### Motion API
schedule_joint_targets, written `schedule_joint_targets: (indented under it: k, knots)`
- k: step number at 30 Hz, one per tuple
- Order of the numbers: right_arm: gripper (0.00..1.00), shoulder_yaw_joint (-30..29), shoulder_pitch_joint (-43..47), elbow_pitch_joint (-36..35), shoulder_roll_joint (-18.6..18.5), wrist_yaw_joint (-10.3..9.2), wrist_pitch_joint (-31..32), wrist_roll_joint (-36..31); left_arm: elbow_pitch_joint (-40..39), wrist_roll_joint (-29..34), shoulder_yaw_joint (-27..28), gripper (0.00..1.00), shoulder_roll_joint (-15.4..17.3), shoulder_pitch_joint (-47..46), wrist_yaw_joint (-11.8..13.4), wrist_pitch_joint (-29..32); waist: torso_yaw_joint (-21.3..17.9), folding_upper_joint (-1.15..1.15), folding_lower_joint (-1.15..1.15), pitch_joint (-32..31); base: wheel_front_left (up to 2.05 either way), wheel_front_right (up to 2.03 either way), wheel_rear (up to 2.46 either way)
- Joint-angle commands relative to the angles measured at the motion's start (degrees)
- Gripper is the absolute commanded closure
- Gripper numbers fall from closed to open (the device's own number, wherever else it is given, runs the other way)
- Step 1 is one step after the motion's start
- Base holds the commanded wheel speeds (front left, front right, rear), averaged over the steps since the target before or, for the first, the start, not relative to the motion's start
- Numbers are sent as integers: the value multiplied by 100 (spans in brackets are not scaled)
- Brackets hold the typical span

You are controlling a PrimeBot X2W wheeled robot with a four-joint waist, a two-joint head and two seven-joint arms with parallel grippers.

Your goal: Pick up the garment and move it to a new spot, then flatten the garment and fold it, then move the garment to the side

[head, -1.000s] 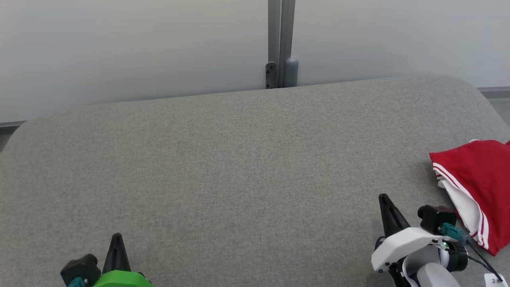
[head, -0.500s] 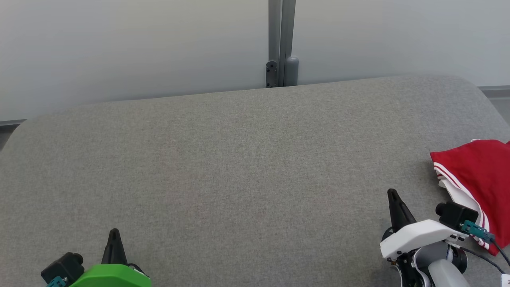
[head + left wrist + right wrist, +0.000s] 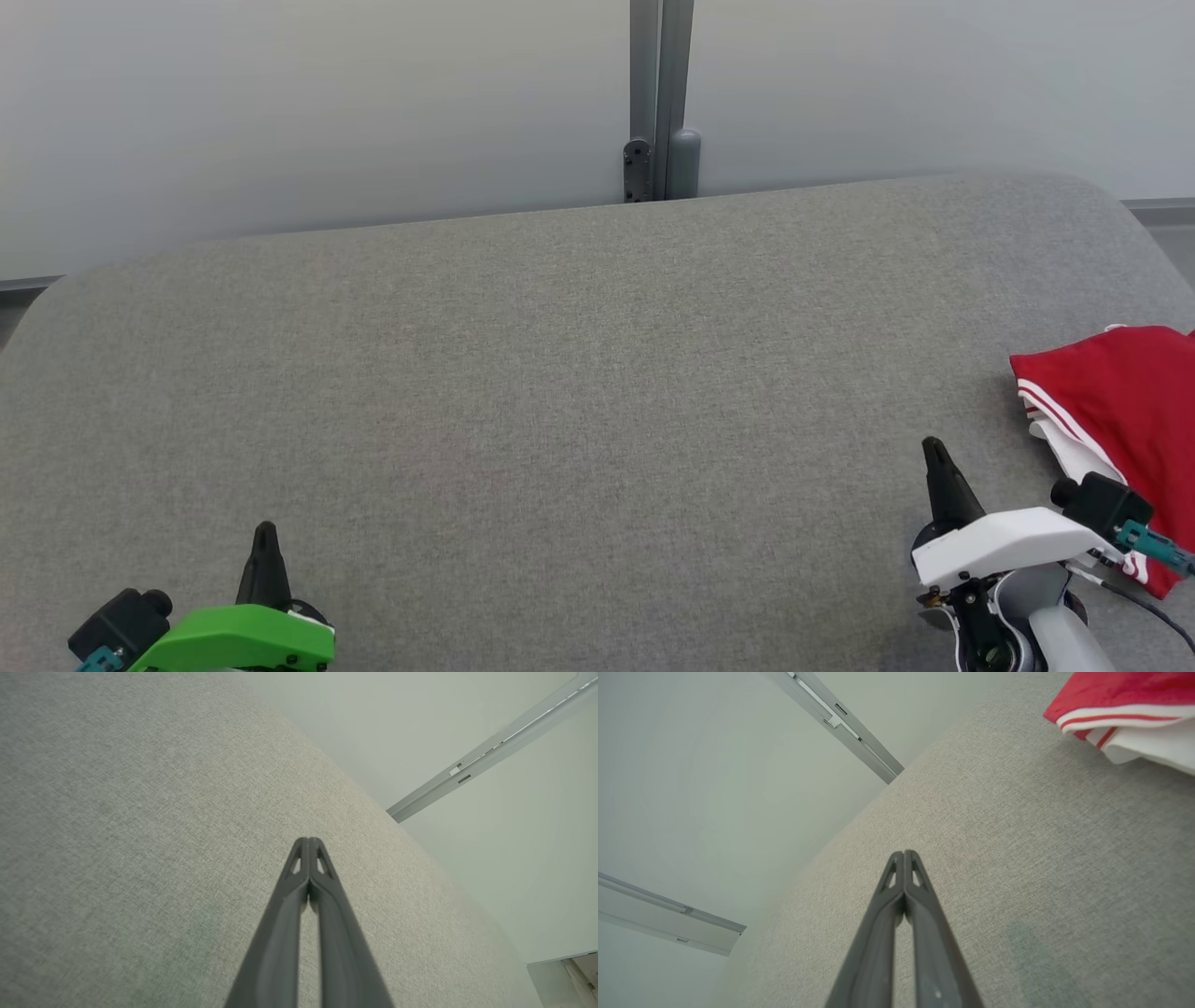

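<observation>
Our left hand [image 3: 265, 534] hung at the near-left of the bench [image 3: 560, 373], its two dark fingers pressed together to a single point and gripping nothing. A green cover [image 3: 233, 639] sat just behind them. From the left wrist we saw the tips meeting over the grey weave.

Our right hand [image 3: 934, 450] stood at the near-right, likewise closed tip to tip and empty. Behind the fingers came a white housing [image 3: 1008, 546] and, beside it, a black camera block [image 3: 1102, 504] with a teal plug.

The garment [image 3: 1130, 401], red with white stripes along its hem and a white layer showing beneath, lay folded on the bench's right side, running past the head view's right edge. It lay just to the right of our right hand. From the right wrist it showed in the top right corner, with grey cloth between it and the fingertips, so neither hand touched it.

Beyond the bench's rounded far edge we saw a pale wall [image 3: 280, 112], and a grey post [image 3: 661, 93] rose against it at the middle.
</observation>
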Motion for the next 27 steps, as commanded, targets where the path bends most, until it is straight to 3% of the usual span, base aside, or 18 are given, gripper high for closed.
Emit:
schedule_joint_targets:
  k: [1, 27]
  knots:
    - [100, -39, -35, -130, -29, -2, 51, 207, -111, -196, 39, 100, 37, -195, -54, 41, 1, 0, 0, 3, 0, 0, 0]
    - [100, -258, 40, -446, -38, -2, 502, 1935, -316, -1876, 178, 100, 51, -326, -285, 498, 13, 0, 0, 47, 0, 0, 0]
